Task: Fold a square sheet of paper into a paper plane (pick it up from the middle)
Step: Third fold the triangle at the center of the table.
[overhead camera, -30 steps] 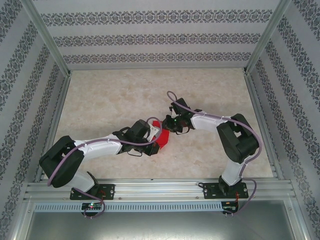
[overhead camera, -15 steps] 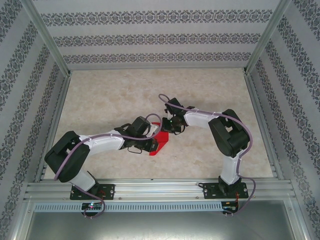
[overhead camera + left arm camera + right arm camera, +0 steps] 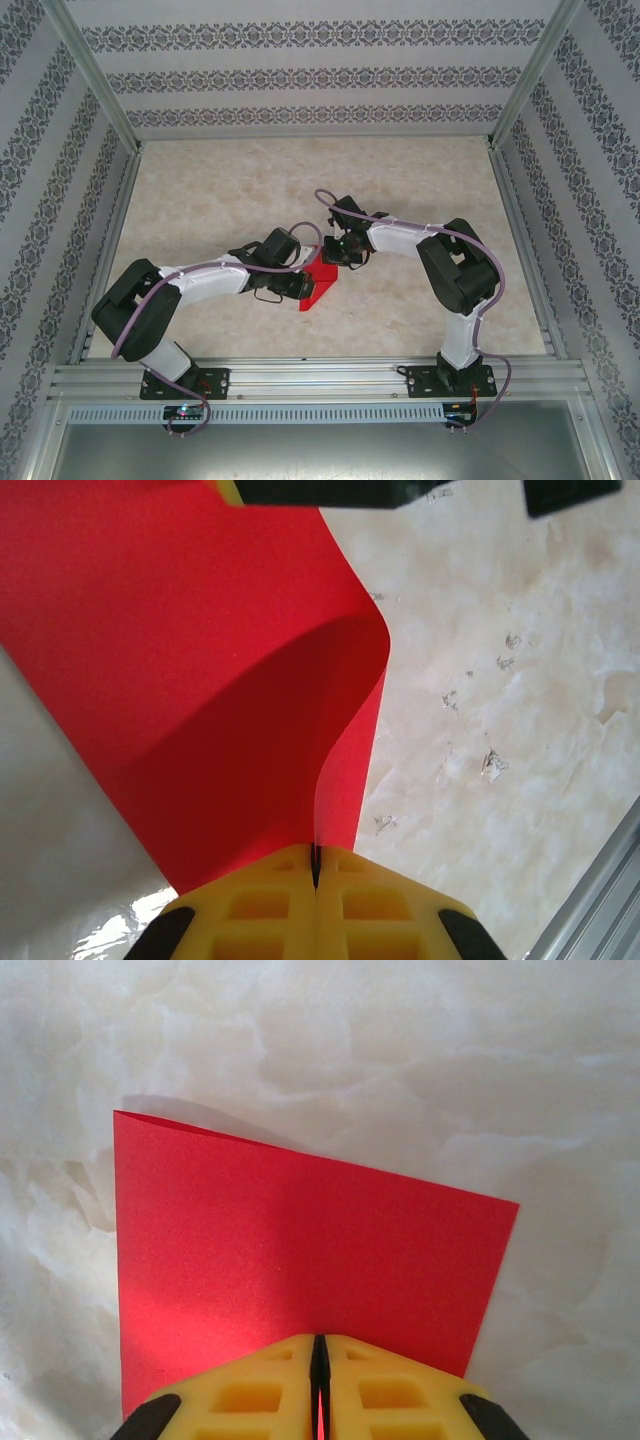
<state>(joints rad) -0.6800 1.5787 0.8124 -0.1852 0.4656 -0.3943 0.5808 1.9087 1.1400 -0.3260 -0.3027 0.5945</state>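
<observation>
Two hands meet over the middle of the worktop [image 3: 220, 190], and you have both of them closed and touching the square sheet of paper [image 3: 320, 288]. Left hand [image 3: 303, 284]: from its wrist camera, the yellow fingers [image 3: 260, 915] are pressed together with one edge of the red sheet pinched between them. From that pinch the paper bows away in a smooth curve, one layer curling over to the right. Right hand [image 3: 336, 256]: its fingers are likewise shut, pressing down on top of the sheet. From that wrist the sheet reads as a flat red four-sided panel with sharp corners, casting a soft shadow on the marbled surface beyond. From above, the paper sits between the two hands, touching both, in the nearer half of the worktop.
</observation>
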